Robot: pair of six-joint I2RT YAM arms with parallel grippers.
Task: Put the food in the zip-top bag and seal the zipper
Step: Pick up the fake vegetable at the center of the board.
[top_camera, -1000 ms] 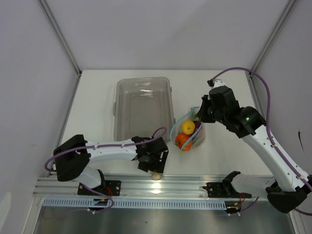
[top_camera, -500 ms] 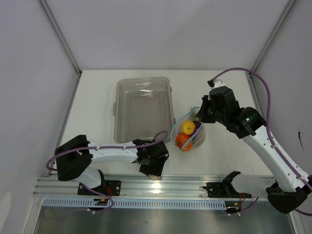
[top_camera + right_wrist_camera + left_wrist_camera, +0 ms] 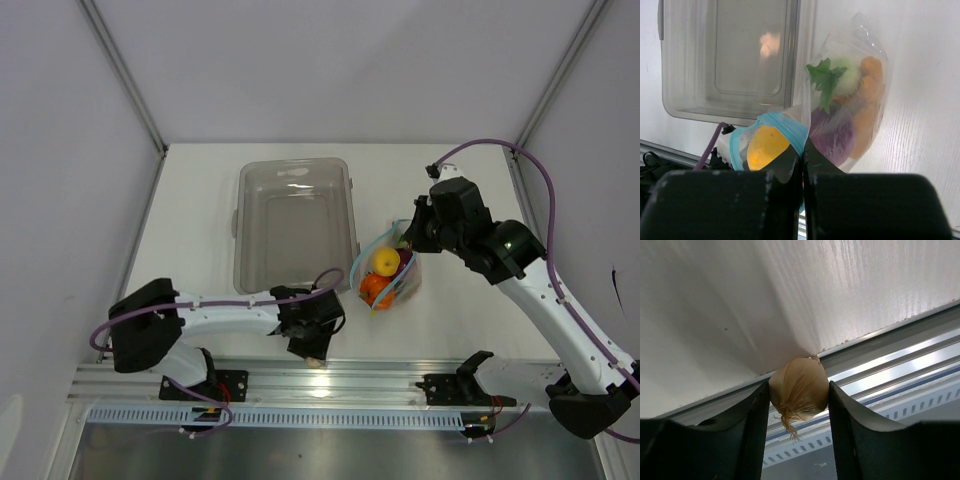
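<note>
Colours on record: toy produce, bag, tray, rig.
Produce: tan-beige toy bulb (image 3: 798, 385), straw-coloured frayed tuft; clear crinkly plastic bag (image 3: 867, 42), light blue mouth strip (image 3: 782, 123); within it yellow toy lemon (image 3: 764, 146), green leafy sprig (image 3: 822, 80), purple toy onion (image 3: 832, 137), orange toy pieces (image 3: 865, 117), pale whitish-green round piece (image 3: 849, 75); translucent smoky-grey rigid tray (image 3: 690, 65); matt white table (image 3: 765, 295), faint fine grain lines; silver ribbed rail (image 3: 900, 365); left gripper (image 3: 799, 395) and right gripper (image 3: 802, 157) black; arms (image 3: 225, 318) white, black joints, purple cables (image 3: 490, 142).
</note>
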